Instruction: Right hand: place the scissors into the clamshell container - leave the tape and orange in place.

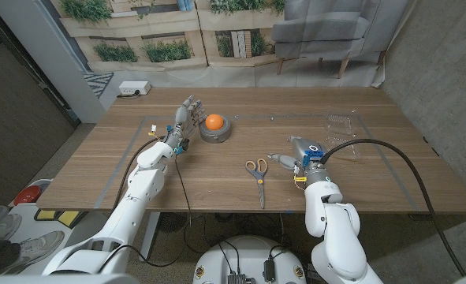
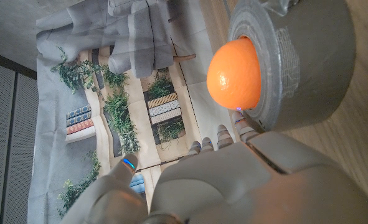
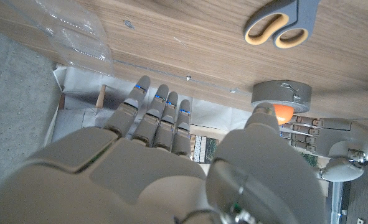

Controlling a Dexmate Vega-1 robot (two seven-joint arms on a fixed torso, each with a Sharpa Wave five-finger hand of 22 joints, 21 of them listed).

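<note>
While my right hand (image 1: pixel 301 151) waits empty, fingers loosely apart, the scissors (image 1: pixel 258 175) lie just beside it toward my left, handles away from me, blades pointing back; the clamshell container (image 1: pixel 344 126) sits farther out on the table (image 1: pixel 390 189).

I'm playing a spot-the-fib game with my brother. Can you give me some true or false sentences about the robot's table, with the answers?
1. The orange sits on top of the roll of tape. True.
2. The right hand is holding the scissors. False: the scissors lie on the table, apart from that hand, which holds nothing.
3. The scissors are inside the clamshell container. False: the clear container lies at the far right of the table, and the scissors are near the middle.
4. The left hand is beside the tape. True.
5. The scissors have grey handles. True.
</note>
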